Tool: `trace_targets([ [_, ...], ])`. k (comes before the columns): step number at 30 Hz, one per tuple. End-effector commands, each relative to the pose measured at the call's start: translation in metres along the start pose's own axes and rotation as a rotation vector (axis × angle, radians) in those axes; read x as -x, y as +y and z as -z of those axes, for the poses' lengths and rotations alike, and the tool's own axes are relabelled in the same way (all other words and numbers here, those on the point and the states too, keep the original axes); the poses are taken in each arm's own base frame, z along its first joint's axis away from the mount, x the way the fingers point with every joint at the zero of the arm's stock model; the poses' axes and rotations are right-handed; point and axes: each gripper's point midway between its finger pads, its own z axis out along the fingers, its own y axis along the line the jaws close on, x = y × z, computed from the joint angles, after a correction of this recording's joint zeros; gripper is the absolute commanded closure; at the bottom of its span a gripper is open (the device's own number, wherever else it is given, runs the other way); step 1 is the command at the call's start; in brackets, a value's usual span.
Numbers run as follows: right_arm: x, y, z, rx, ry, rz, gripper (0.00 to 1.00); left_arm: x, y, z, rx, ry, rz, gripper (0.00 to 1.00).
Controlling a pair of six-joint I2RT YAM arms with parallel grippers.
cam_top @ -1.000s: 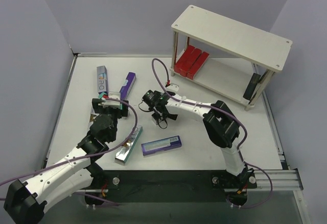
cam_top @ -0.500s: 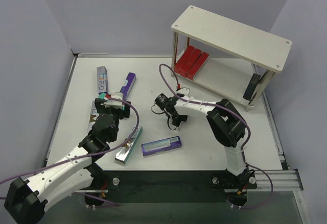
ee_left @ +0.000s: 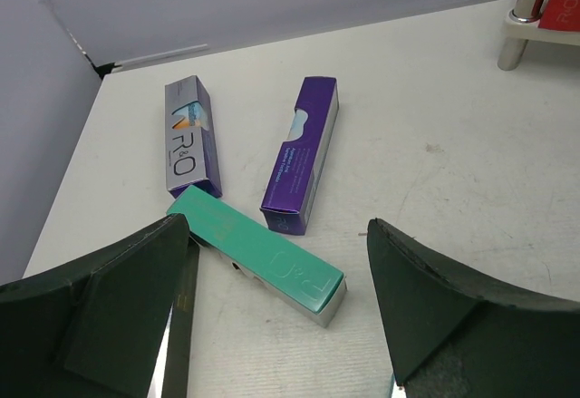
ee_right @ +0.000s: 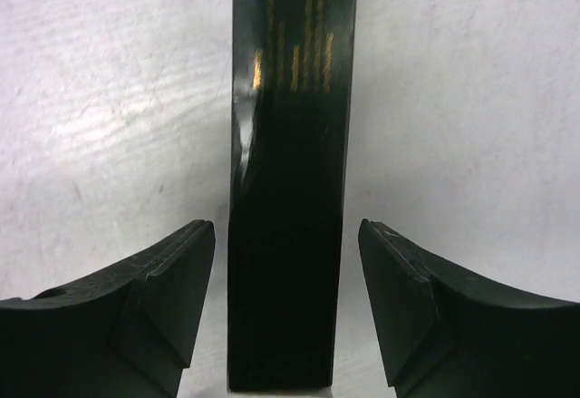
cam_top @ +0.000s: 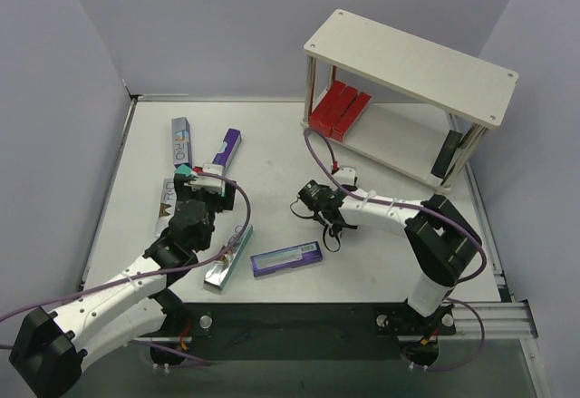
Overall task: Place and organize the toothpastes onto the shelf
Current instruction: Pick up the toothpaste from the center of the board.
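My right gripper (cam_top: 332,233) is open low over the table, right of centre. A black carton (ee_right: 290,180) lies lengthwise between its jaws with a small gap on each side. My left gripper (cam_top: 199,180) is open and empty above a teal carton (ee_left: 258,257). Beyond it lie a purple carton (ee_left: 304,153) and a silver-faced carton (ee_left: 186,135). A dark carton edge (ee_left: 181,316) sits beside my left finger. The shelf (cam_top: 412,63) stands at the back right, with red cartons (cam_top: 340,110) on its lower tier and a black carton (cam_top: 446,153) at its right end.
A silver and teal carton (cam_top: 229,257) and a purple and silver carton (cam_top: 286,257) lie near the front, between the arms. Another silver-faced carton (cam_top: 166,206) lies by the left arm. Grey walls close in the table at the left and back.
My right gripper has moved right and toward the near edge, away from the table's middle. My left gripper has shifted slightly to the right, toward the purple carton.
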Motion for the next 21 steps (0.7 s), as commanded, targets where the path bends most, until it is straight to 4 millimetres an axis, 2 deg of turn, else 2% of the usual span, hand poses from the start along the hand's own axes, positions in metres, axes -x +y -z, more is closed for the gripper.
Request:
trace_targets([
  [1, -0.012, -0.004, 0.011, 0.019, -0.012, -0.053, 0.37, 0.013, -0.005, -0.003, -0.017, -0.026, 0.04, 0.09],
  [6, -0.02, -0.002, 0.014, 0.034, -0.028, -0.071, 0.44, 0.008, -0.01, -0.005, -0.032, -0.012, 0.038, 0.09],
  [7, -0.021, -0.001, 0.015, 0.038, -0.031, -0.067, 0.48, 0.008, -0.01, -0.005, -0.032, -0.012, 0.04, 0.09],
  [13, -0.009, -0.006, 0.027, 0.046, -0.09, -0.066, 0.64, 0.004, -0.013, -0.006, -0.044, -0.001, 0.043, 0.09],
  [16, 0.009, -0.014, 0.037, 0.034, -0.145, -0.048, 0.67, 0.004, -0.014, -0.006, -0.048, 0.002, 0.042, 0.09],
  [21, 0.055, -0.032, 0.056, -0.012, -0.258, -0.021, 0.67, 0.004, -0.015, -0.006, -0.048, 0.003, 0.043, 0.09],
])
